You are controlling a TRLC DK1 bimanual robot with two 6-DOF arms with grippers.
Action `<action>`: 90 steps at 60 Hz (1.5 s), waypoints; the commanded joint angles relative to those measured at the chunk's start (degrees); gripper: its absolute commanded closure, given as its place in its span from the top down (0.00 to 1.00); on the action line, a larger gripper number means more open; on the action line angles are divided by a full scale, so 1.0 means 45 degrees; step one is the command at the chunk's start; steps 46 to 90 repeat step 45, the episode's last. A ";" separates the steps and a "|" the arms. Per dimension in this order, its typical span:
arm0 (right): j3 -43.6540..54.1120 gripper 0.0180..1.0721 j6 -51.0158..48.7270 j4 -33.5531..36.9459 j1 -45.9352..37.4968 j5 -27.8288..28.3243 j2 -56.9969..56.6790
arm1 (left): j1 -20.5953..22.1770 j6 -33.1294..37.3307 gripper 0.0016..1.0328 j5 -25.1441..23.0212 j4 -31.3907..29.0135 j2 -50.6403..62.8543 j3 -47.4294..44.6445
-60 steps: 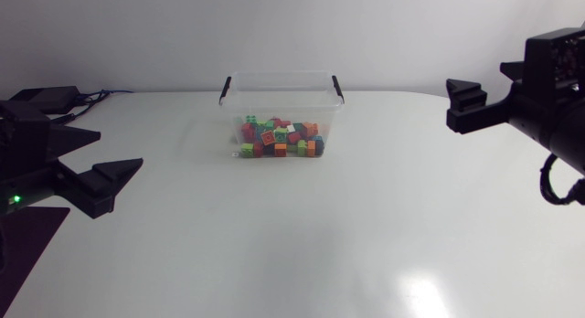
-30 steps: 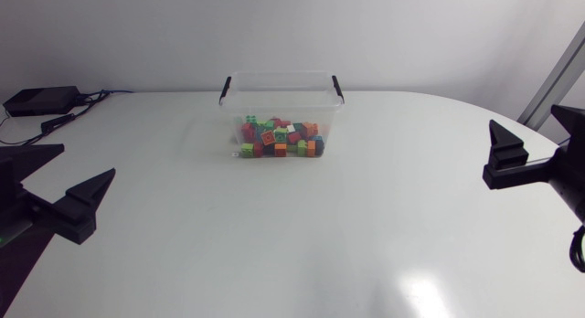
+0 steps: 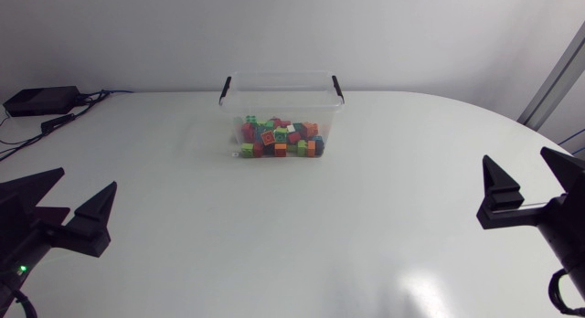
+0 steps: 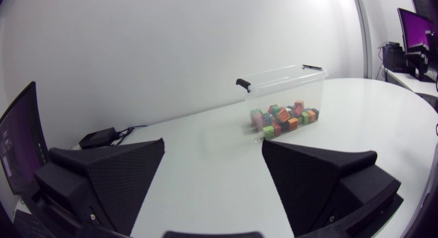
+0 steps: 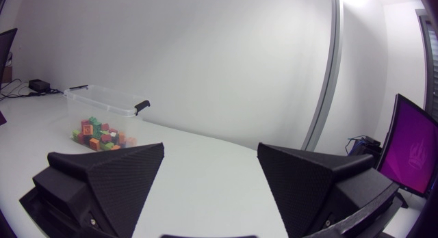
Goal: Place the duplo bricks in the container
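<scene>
at the near edge of the bench [image 3: 274,245], item one: my left claw [image 3: 85,179], wedge fingers spread wide, nothing between them, well above the left side. item two: my right claw [image 3: 516,156], likewise spread and empty, over the right side. both are well apart from the goods.

item three, further in, toward the far side: one clear container [image 3: 279,83], upright, no lid on it that i can see, a black clip at each end of the rim. item four, inside it: the duplo bricks [image 3: 279,138], a loose heap of red, green, orange, blue and pink on the container's floor. every brick i can make out lies within its walls. a pale speck sits at its near left corner, too small for me to tell what it is, or whether it is in or out.

item five, far left corner: a small black box [image 3: 41,100] with cables.

hazards, as i judge them: the container looks light and its clear walls are hard to read, so a low sweep by either claw could shove or tip it and spill the heap. the clips could also snag a finger.

markings: some bricks carry small printed faces, too small to read. no other legible writing.
</scene>
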State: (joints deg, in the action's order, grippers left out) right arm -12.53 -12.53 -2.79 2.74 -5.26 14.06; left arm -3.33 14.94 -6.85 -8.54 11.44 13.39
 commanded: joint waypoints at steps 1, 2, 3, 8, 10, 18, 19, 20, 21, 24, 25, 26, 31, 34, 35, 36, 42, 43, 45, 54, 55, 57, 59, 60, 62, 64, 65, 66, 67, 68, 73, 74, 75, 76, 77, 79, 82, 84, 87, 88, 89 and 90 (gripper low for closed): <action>0.0682 0.95 0.0768 0.0188 -0.0162 0.0211 -0.0582 | 0.0168 -0.0910 0.96 0.0267 0.0405 -0.0486 -0.0714; 0.0764 0.95 0.0847 0.0204 -0.0180 0.0248 -0.0681 | 0.0190 -0.1004 0.96 0.0316 0.0463 -0.0566 -0.0802; 0.0848 0.95 0.0928 0.0222 -0.0198 0.0286 -0.0783 | 0.0213 -0.1101 0.96 0.0366 0.0523 -0.0649 -0.0893; 0.1285 0.95 0.1346 0.0311 -0.0290 0.0485 -0.1311 | 0.0332 -0.1600 0.96 0.0627 0.0833 -0.1075 -0.1362; 0.1494 0.95 0.1547 0.0354 -0.0335 0.0580 -0.1565 | 0.0389 -0.1841 0.96 0.0752 0.0981 -0.1280 -0.1587; 0.2194 0.95 0.2218 0.0498 -0.0484 0.0899 -0.2411 | 0.0580 -0.2642 0.96 0.1170 0.1477 -0.1965 -0.2339; 0.2287 0.95 0.2307 0.0517 -0.0503 0.0941 -0.2523 | 0.0605 -0.2748 0.96 0.1225 0.1543 -0.2055 -0.2439; 0.2366 0.95 0.2383 0.0533 -0.0520 0.0977 -0.2618 | 0.0626 -0.2839 0.96 0.1272 0.1599 -0.2132 -0.2524; 0.2454 0.95 0.2468 0.0551 -0.0539 0.1017 -0.2725 | 0.0651 -0.2941 0.96 0.1325 0.1662 -0.2219 -0.2619; 0.2720 0.95 0.2723 0.0606 -0.0596 0.1138 -0.3047 | 0.0723 -0.3245 0.96 0.1484 0.1850 -0.2479 -0.2905; 0.2786 0.95 0.2786 0.0619 -0.0610 0.1168 -0.3126 | 0.0741 -0.3320 0.96 0.1523 0.1897 -0.2543 -0.2975; 0.2786 0.95 0.2786 0.0619 -0.0610 0.1168 -0.3126 | 0.0741 -0.3320 0.96 0.1523 0.1897 -0.2543 -0.2975; 0.2786 0.95 0.2786 0.0619 -0.0610 0.1168 -0.3126 | 0.0741 -0.3320 0.96 0.1523 0.1897 -0.2543 -0.2975; 0.2786 0.95 0.2786 0.0619 -0.0610 0.1168 -0.3126 | 0.0741 -0.3320 0.96 0.1523 0.1897 -0.2543 -0.2975; 0.2786 0.95 0.2786 0.0619 -0.0610 0.1168 -0.3126 | 0.0741 -0.3320 0.96 0.1523 0.1897 -0.2543 -0.2975; 0.2786 0.95 0.2786 0.0619 -0.0610 0.1168 -0.3126 | 0.0741 -0.3320 0.96 0.1523 0.1897 -0.2543 -0.2975; 0.2786 0.95 0.2786 0.0619 -0.0610 0.1168 -0.3126 | 0.0741 -0.3320 0.96 0.1523 0.1897 -0.2543 -0.2975; 0.2786 0.95 0.2786 0.0619 -0.0610 0.1168 -0.3126 | 0.0741 -0.3320 0.96 0.1523 0.1897 -0.2543 -0.2975; 0.2786 0.95 0.2786 0.0619 -0.0610 0.1168 -0.3126 | 0.0741 -0.3320 0.96 0.1523 0.1897 -0.2543 -0.2975; 0.2786 0.95 0.2786 0.0619 -0.0610 0.1168 -0.3126 | 0.0741 -0.3320 0.96 0.1523 0.1897 -0.2543 -0.2975; 0.2786 0.95 0.2786 0.0619 -0.0610 0.1168 -0.3126 | 0.0741 -0.3320 0.96 0.1523 0.1897 -0.2543 -0.2975; 0.2786 0.95 0.2786 0.0619 -0.0610 0.1168 -0.3126 | 0.0741 -0.3320 0.96 0.1523 0.1897 -0.2543 -0.2975; 0.2786 0.95 0.2786 0.0619 -0.0610 0.1168 -0.3126 | 0.0741 -0.3320 0.96 0.1523 0.1897 -0.2543 -0.2975; 0.2786 0.95 0.2786 0.0619 -0.0610 0.1168 -0.3126 | 0.0741 -0.3320 0.96 0.1523 0.1897 -0.2543 -0.2975; 0.2786 0.95 0.2786 0.0619 -0.0610 0.1168 -0.3126 | 0.0741 -0.3320 0.96 0.1523 0.1897 -0.2543 -0.2975; 0.2786 0.95 0.2786 0.0619 -0.0610 0.1168 -0.3126 | 0.0741 -0.3320 0.96 0.1523 0.1897 -0.2543 -0.2975; 0.2786 0.95 0.2786 0.0619 -0.0610 0.1168 -0.3126 | 0.0741 -0.3320 0.96 0.1523 0.1897 -0.2543 -0.2975; 0.2786 0.95 0.2786 0.0619 -0.0610 0.1168 -0.3126 | 0.0741 -0.3320 0.96 0.1523 0.1897 -0.2543 -0.2975; 0.2786 0.95 0.2786 0.0619 -0.0610 0.1168 -0.3126 | 0.0741 -0.3320 0.96 0.1523 0.1897 -0.2543 -0.2975; 0.2786 0.95 0.2786 0.0619 -0.0610 0.1168 -0.3126 | 0.0741 -0.3320 0.96 0.1523 0.1897 -0.2543 -0.2975; 0.2786 0.95 0.2786 0.0619 -0.0610 0.1168 -0.3126 | 0.0741 -0.3320 0.96 0.1523 0.1897 -0.2543 -0.2975; 0.2786 0.95 0.2786 0.0619 -0.0610 0.1168 -0.3126 | 0.0741 -0.3320 0.96 0.1523 0.1897 -0.2543 -0.2975; 0.2786 0.95 0.2786 0.0619 -0.0610 0.1168 -0.3126 | 0.0741 -0.3320 0.96 0.1523 0.1897 -0.2543 -0.2975; 0.2786 0.95 0.2786 0.0619 -0.0610 0.1168 -0.3126 | 0.0741 -0.3320 0.96 0.1523 0.1897 -0.2543 -0.2975; 0.2786 0.95 0.2786 0.0619 -0.0610 0.1168 -0.3126 | 0.0741 -0.3320 0.96 0.1523 0.1897 -0.2543 -0.2975; 0.2786 0.95 0.2786 0.0619 -0.0610 0.1168 -0.3126 | 0.0741 -0.3320 0.96 0.1523 0.1897 -0.2543 -0.2975; 0.2786 0.95 0.2786 0.0619 -0.0610 0.1168 -0.3126 | 0.0741 -0.3320 0.96 0.1523 0.1897 -0.2543 -0.2975; 0.2786 0.95 0.2786 0.0619 -0.0610 0.1168 -0.3126 | 0.0741 -0.3320 0.96 0.1523 0.1897 -0.2543 -0.2975; 0.2786 0.95 0.2786 0.0619 -0.0610 0.1168 -0.3126 | 0.0741 -0.3320 0.96 0.1523 0.1897 -0.2543 -0.2975; 0.2786 0.95 0.2786 0.0619 -0.0610 0.1168 -0.3126 | 0.0741 -0.3320 0.96 0.1523 0.1897 -0.2543 -0.2975; 0.2786 0.95 0.2786 0.0619 -0.0610 0.1168 -0.3126 | 0.0741 -0.3320 0.96 0.1523 0.1897 -0.2543 -0.2975; 0.2786 0.95 0.2786 0.0619 -0.0610 0.1168 -0.3126 | 0.0741 -0.3320 0.96 0.1523 0.1897 -0.2543 -0.2975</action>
